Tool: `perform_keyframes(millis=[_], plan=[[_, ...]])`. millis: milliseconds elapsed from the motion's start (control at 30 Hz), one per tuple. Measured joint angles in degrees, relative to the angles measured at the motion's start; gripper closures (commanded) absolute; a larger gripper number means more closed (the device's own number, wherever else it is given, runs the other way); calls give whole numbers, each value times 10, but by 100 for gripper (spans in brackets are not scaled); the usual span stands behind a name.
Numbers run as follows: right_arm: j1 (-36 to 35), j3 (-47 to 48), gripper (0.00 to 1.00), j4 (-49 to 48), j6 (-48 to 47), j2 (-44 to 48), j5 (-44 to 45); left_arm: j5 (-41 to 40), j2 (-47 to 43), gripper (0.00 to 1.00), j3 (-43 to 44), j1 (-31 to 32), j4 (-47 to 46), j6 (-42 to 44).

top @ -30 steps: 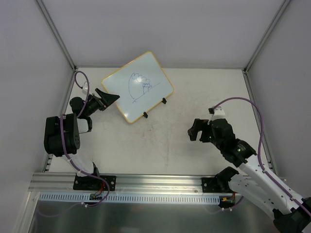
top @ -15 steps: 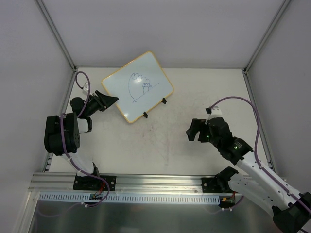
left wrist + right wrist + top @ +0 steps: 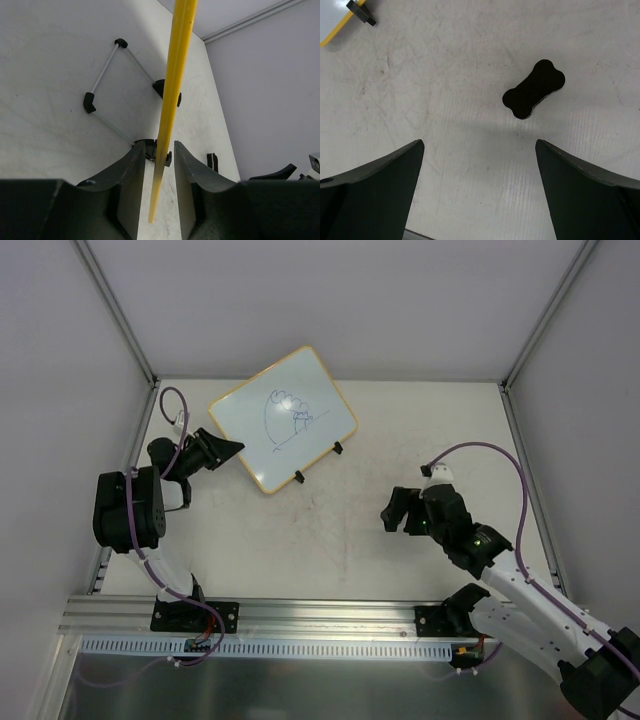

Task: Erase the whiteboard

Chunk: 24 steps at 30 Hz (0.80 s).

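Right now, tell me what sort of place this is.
Most likely a robot test cell in a lab: a white table boxed in by plain white panels, the left arm and right arm bolted to an aluminium rail, with a scribbled whiteboard and small black eraser laid out.

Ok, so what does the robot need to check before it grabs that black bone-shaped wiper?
1. Right gripper open: ok, its fingers are spread wide.
2. Eraser free to pick: ok, it lies alone on the table.
3. Eraser between the fingers: not ok, it lies beyond the fingertips and a little off-centre.
4. Left gripper around the whiteboard: ok, its fingers sit on either side of the yellow frame.
5. Board clamped firmly: not ok, thin gaps show beside the frame.
6. Something to erase: ok, scribbles are on the board.
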<state>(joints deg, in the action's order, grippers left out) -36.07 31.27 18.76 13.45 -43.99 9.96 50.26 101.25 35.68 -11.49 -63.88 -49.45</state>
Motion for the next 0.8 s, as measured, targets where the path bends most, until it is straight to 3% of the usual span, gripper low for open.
perform_keyframes(millis=[167,500,800], plan=[[0,0,1,-2,6,-14,2,2,11,78,8,6,3,0],[6,4,1,0,79,-136,38,3,18,81,15,7,3,0],[6,95,5,47,141,-260,75,7,23,88,15,7,-10,-3]])
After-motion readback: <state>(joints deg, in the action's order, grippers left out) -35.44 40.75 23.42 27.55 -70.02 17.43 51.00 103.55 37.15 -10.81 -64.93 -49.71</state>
